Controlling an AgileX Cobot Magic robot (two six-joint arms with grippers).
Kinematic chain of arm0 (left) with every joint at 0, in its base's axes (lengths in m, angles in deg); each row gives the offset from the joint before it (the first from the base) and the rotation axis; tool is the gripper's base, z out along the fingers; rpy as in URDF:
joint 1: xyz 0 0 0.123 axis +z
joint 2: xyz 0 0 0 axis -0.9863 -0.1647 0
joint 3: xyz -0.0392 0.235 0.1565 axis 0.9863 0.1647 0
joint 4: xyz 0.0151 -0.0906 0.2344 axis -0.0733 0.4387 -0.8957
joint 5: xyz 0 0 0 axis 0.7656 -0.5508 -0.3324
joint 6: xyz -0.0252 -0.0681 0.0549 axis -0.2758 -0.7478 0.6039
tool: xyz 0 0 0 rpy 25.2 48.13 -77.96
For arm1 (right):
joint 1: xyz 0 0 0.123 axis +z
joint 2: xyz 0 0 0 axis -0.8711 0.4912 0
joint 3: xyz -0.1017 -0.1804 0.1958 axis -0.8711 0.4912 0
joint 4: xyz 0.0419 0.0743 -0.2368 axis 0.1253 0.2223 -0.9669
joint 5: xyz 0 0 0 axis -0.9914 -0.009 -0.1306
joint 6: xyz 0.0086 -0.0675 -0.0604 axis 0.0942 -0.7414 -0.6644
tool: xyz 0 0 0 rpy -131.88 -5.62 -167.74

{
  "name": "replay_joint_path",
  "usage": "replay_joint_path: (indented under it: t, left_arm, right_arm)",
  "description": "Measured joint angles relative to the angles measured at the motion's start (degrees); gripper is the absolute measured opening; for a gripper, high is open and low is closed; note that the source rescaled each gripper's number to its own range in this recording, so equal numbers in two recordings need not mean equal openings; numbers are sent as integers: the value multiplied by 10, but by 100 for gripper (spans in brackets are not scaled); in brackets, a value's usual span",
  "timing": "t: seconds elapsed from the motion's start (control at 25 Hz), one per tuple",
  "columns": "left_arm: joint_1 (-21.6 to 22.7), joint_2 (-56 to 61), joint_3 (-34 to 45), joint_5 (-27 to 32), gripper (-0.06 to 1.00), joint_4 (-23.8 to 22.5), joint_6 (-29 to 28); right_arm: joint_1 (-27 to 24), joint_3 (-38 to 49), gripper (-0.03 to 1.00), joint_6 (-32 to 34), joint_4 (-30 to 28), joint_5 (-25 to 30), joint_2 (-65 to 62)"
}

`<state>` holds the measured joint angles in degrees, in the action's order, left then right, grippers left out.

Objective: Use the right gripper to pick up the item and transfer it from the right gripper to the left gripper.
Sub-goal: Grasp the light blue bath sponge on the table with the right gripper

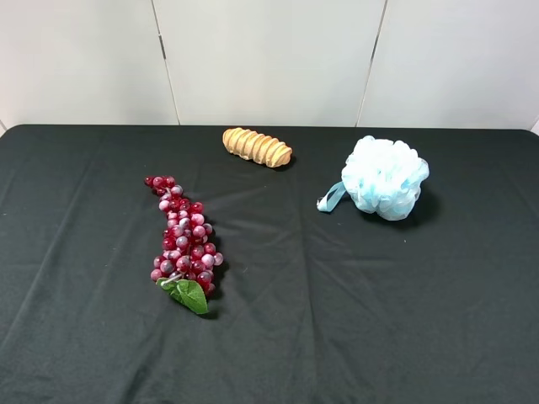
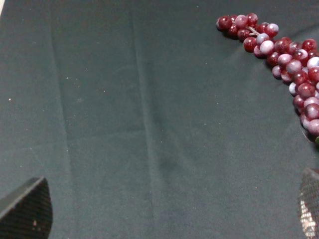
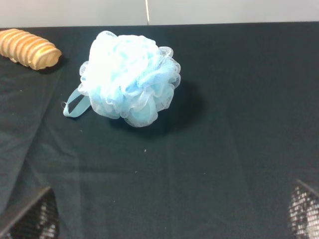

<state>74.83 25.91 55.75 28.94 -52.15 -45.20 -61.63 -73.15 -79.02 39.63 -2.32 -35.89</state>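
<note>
The light-blue mesh bath pouf (image 1: 384,177) lies on the black cloth at the right back, its blue ribbon loop (image 1: 331,198) pointing left. In the right wrist view the pouf (image 3: 130,79) is ahead of my right gripper (image 3: 167,214) and apart from it. Only the two fingertips (image 3: 30,216) show, spread wide and empty. My left gripper (image 2: 167,214) is also spread wide and empty over bare cloth, its fingertips (image 2: 25,211) at the frame's corners. Neither arm shows in the exterior high view.
A dark-red grape bunch (image 1: 184,236) with a green leaf (image 1: 190,295) lies left of centre; it also shows in the left wrist view (image 2: 286,59). A ribbed tan oblong piece (image 1: 257,146) lies at the back middle. The black-clothed table (image 1: 337,320) ends at a white wall behind.
</note>
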Motion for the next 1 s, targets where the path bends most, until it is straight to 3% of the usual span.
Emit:
replay_joint_path:
  t: [0.84, 1.0]
  left_arm:
    - [0, 0, 0, 0, 97, 0, 0]
    - [0, 0, 0, 0, 97, 0, 0]
  right_arm:
    - [0, 0, 100, 0, 0, 0, 0]
    - [0, -33, 100, 6, 16, 16, 26]
